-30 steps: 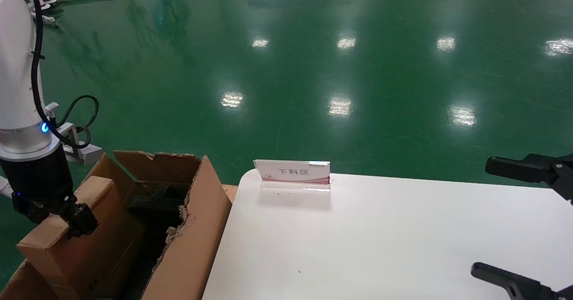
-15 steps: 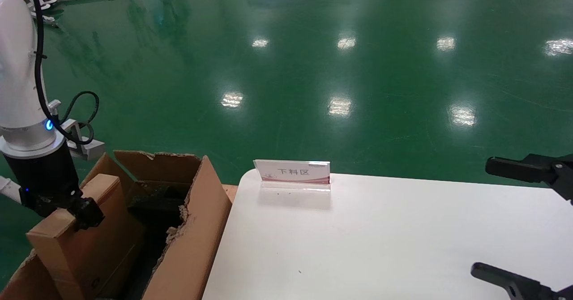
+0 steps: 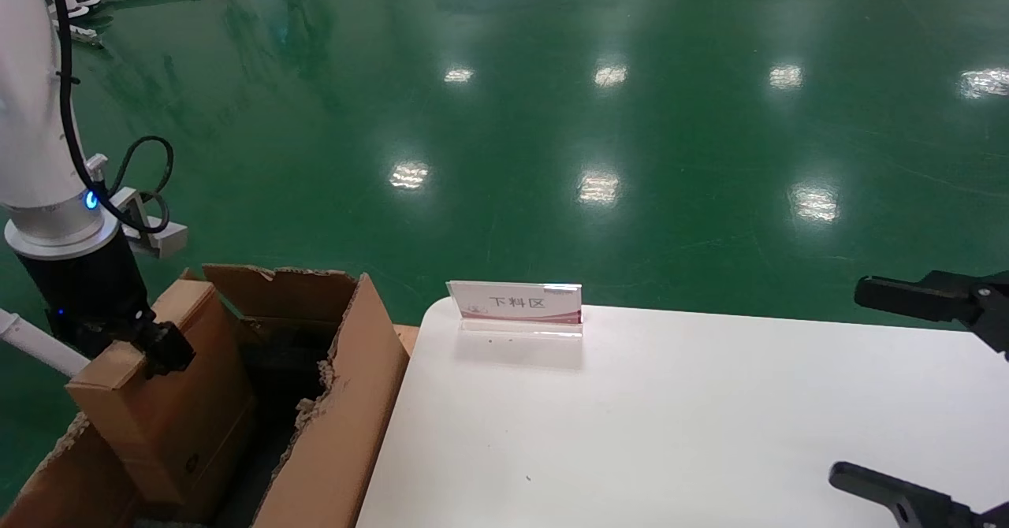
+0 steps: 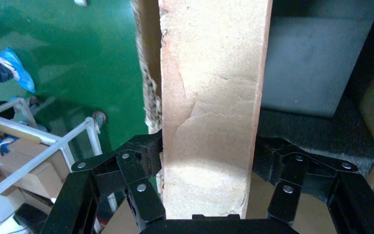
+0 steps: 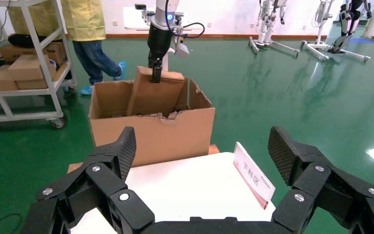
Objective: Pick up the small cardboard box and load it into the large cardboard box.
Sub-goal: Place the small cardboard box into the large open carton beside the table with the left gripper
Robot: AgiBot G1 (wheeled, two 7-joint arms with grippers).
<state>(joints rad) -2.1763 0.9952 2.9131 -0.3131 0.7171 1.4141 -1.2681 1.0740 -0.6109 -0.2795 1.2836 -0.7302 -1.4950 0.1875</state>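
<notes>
The left gripper clamps the small box, stiff and seemingly light, at its top edge inside the large box; the right gripper hangs wide.

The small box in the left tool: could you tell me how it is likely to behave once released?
The small box stands tall and tilted inside the large box, so it may tip or lean on a wall. Held by its top edge in the left tool, it seems light. Its creased face suggests fairly soft cardboard.
</notes>
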